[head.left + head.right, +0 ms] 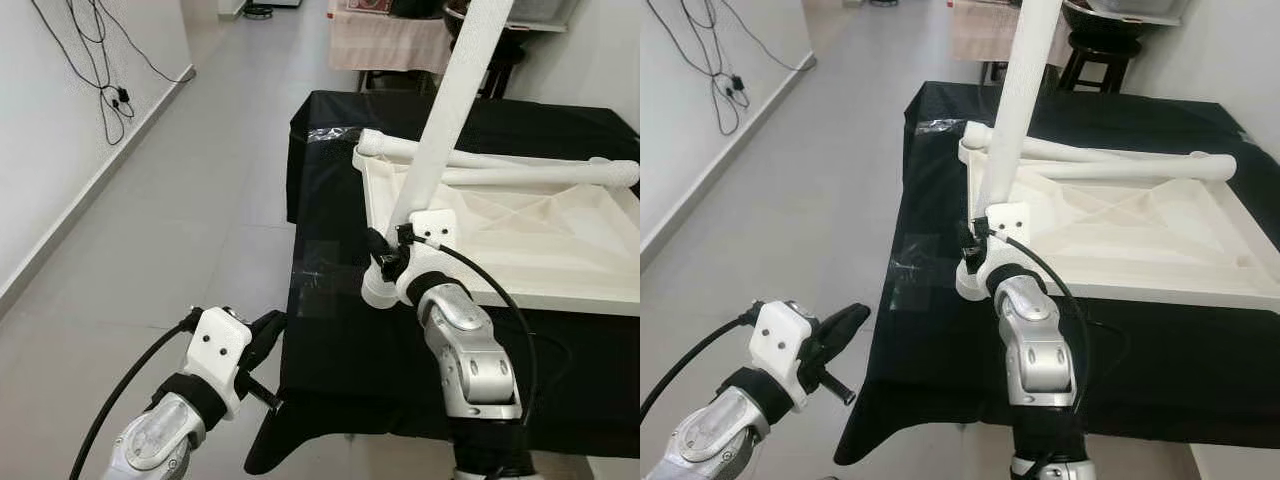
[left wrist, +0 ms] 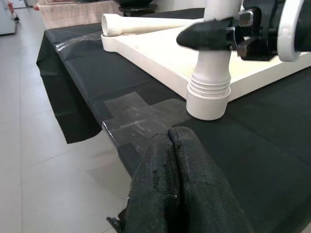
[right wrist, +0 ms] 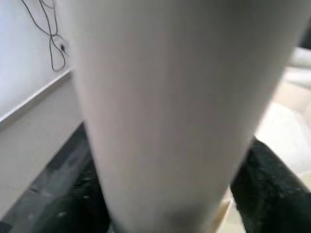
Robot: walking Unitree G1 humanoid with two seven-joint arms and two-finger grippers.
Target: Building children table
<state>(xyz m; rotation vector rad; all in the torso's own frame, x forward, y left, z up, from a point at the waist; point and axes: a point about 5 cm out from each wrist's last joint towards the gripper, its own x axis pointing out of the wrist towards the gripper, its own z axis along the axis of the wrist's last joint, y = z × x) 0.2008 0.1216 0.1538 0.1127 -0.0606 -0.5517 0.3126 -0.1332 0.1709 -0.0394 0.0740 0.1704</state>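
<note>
White plastic dominates the middle of the head views: an upturned tabletop (image 1: 520, 240) lies flat on a black cloth (image 1: 330, 330) that drapes a work surface, filling the centre right of the frame. At its near left corner a long white leg (image 1: 440, 120) stands in a ribbed corner socket (image 2: 209, 94), its long axis running up and a little to the right until it leaves the top of the frame, so it leans slightly rather than standing plumb. The right gripper (image 1: 388, 256) is clenched on this leg just above the socket, its black fingers (image 2: 204, 36) wrapping the tube from either side; the wrist view confirms the tube pressed close against the camera. Two more legs (image 1: 520, 165) lie loose across the far rim of the tabletop, running left to right, well apart from either gripper. The left gripper (image 1: 262, 335) hangs at the lower left of the frame, off the edge of the cloth over the grey floor (image 1: 150, 250), its fingers pressed together on nothing. The standing leg lies up and to the right of it, with the socket just beyond the cloth's taped edge. By my reading, the leg is being seated or twisted home, so the right arm, already on it, is the one to finish, driving along the tube's axis down into the socket.
</note>
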